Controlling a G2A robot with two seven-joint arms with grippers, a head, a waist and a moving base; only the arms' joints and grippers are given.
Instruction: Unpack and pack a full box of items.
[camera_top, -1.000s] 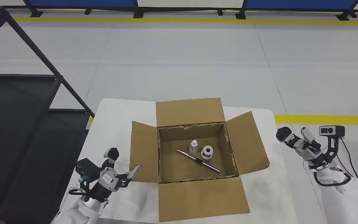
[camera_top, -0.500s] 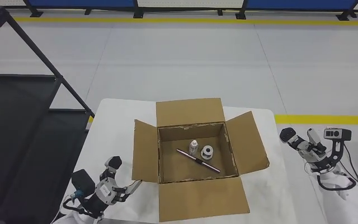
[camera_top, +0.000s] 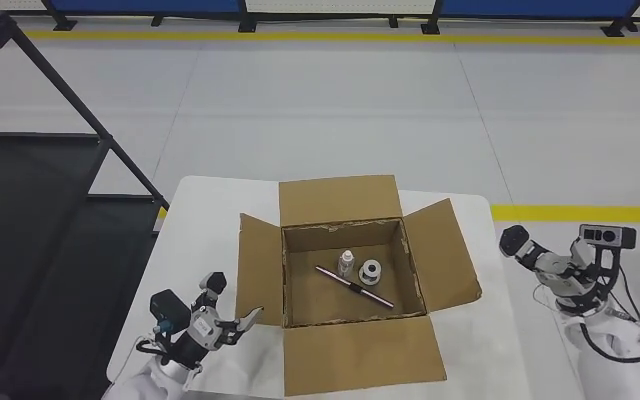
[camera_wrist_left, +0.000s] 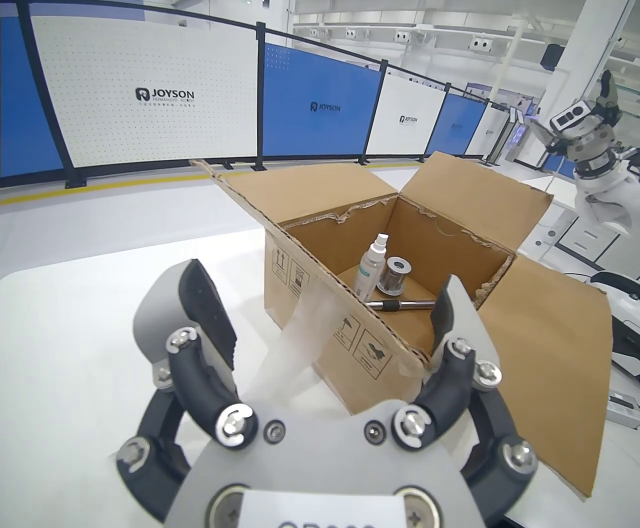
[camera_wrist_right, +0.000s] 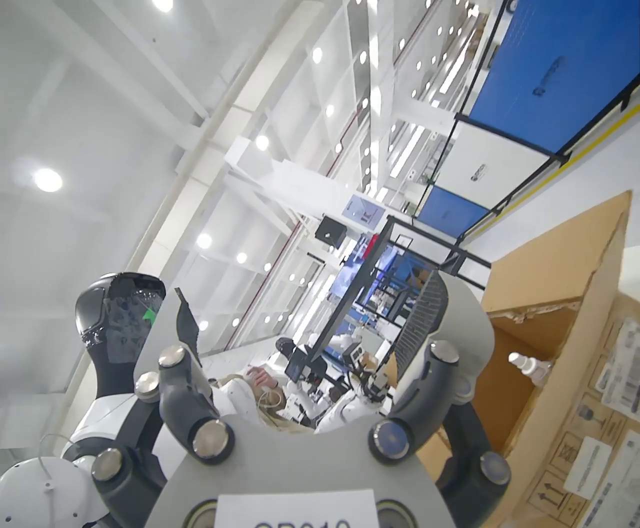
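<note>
Top view had the cardboard box (camera_top: 310, 302) open mid-table, all four flaps splayed. Three items were on its floor: a small spray bottle (camera_top: 346, 263) upright, a spool (camera_top: 371, 270) just beside it, and a thin dark rod (camera_top: 354, 285) lying diagonally in front of both. Left gripper (camera_top: 235, 302) sat low over the table (camera_top: 200, 225), near the box's left flap, jaws spread wide, nothing in them. Right gripper (camera_wrist_right: 305, 320) was off the table's right edge, likewise gaping and empty, tilted up toward the ceiling.

Handling, my read:
- Bottle looked like light plastic, smooth, tall and narrow, so easy to tip. Pinch the body below the cap.
- Spool looked metal-flanged, likely the heaviest piece. Take it across the flanges from above.
- Rod was stiff but thin and flat on the card, so the awkward one. Grip mid-length, across its axis, fingertips right down at the floor.
- Box walls looked like stiff corrugated card. The flaps were floppier and would block a low approach.

Hard to see:
- In left wrist view, the near flap and one finger cut off part of the rod and the bottle's foot.
- From right wrist view, the box wall hid the bottle below its nozzle.
- A pale translucent strip hung off that near flap, possibly torn tape (camera_wrist_left: 295, 345); couldn't confirm.
- What was wound on the spool was unreadable.
</note>
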